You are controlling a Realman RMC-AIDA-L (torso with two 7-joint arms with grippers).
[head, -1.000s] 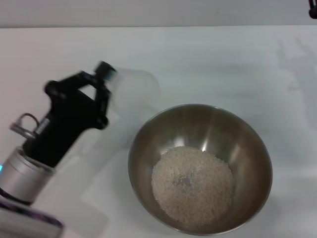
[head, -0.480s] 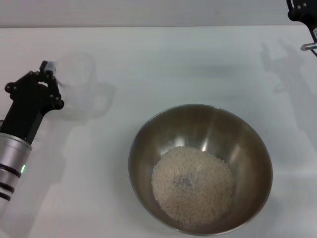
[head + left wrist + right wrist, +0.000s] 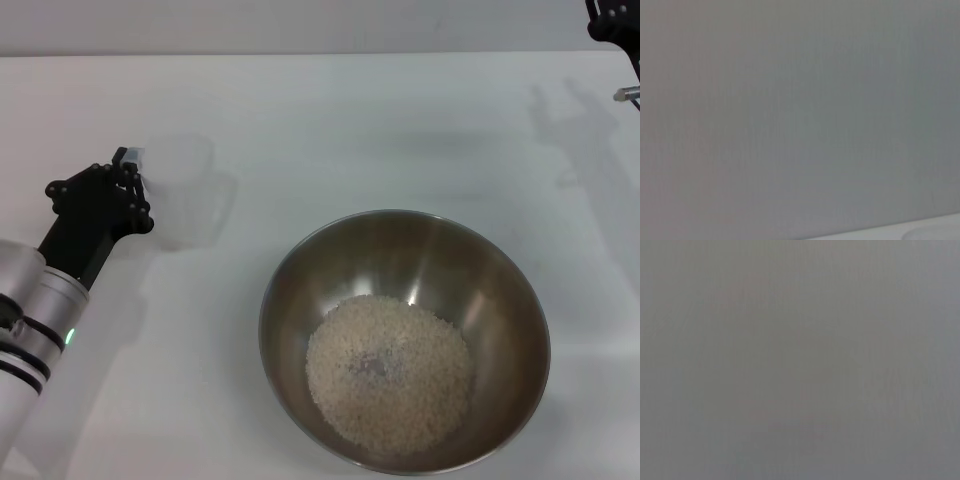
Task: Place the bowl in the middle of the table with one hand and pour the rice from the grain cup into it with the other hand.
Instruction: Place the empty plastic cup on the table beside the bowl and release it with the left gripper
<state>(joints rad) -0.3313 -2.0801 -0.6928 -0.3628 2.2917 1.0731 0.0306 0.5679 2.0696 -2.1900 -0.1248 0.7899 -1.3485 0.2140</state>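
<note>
The steel bowl stands on the white table, a little right of the middle. A heap of rice lies in its bottom. My left gripper is at the left side of the table, well left of the bowl, and is shut on the handle side of the clear grain cup. The cup looks upright and empty, low over the table. Only a small part of my right gripper shows, at the far right corner. The right wrist view shows only plain grey, the left one also a strip of white table at the bottom right.
The left arm's silver forearm reaches in from the near left corner. The table's far edge runs along the back. Nothing else stands on the table.
My left gripper has carried the cup away from the bowl's rim, far out to the left, then a little back toward the bowl. The right gripper came a little further into view at the far right corner.
</note>
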